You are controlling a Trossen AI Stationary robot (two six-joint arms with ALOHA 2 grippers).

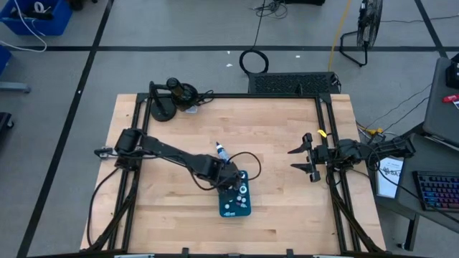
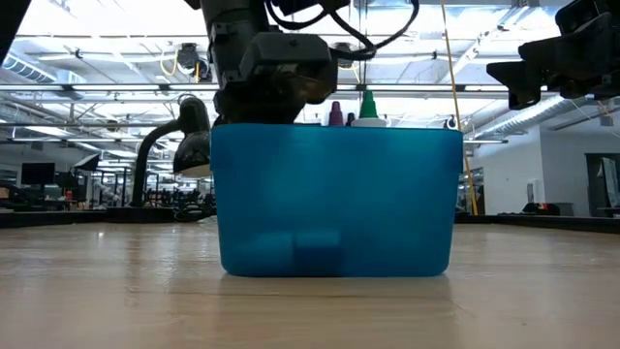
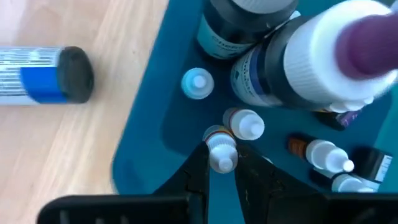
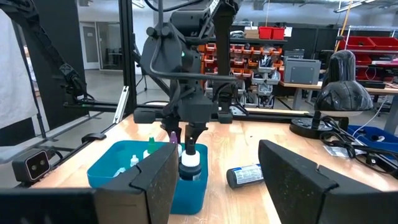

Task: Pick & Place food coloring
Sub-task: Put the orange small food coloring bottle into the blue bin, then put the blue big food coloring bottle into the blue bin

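A teal tray point(image 1: 234, 203) point(image 2: 334, 199) point(image 4: 118, 169) stands on the table and holds several food coloring bottles with white caps point(image 3: 323, 154), plus larger bottles, one with a purple tip point(image 3: 348, 50). My left gripper point(image 1: 231, 185) point(image 3: 222, 177) reaches down into the tray and is shut on one tiny bottle point(image 3: 221, 149). Another bottle with a blue label and dark cap point(image 1: 221, 151) point(image 3: 43, 74) point(image 4: 247, 175) lies on its side on the wood beside the tray. My right gripper point(image 1: 303, 160) point(image 4: 214, 186) hovers open near the table's right edge. My left gripper pinches the white cap point(image 3: 222, 157) of a tiny orange-bodied bottle between its two fingertips point(image 3: 200, 171). The fingers come from above, pointing down into the tray. The bottle stands upright among the others; whether its base is off the tray floor I cannot tell.
A black desk lamp point(image 1: 172, 97) point(image 4: 339, 87) stands at the table's far left corner. Bare wood lies between the tray and my right gripper. A black frame point(image 1: 326, 115) borders the table, and cables run along its right side.
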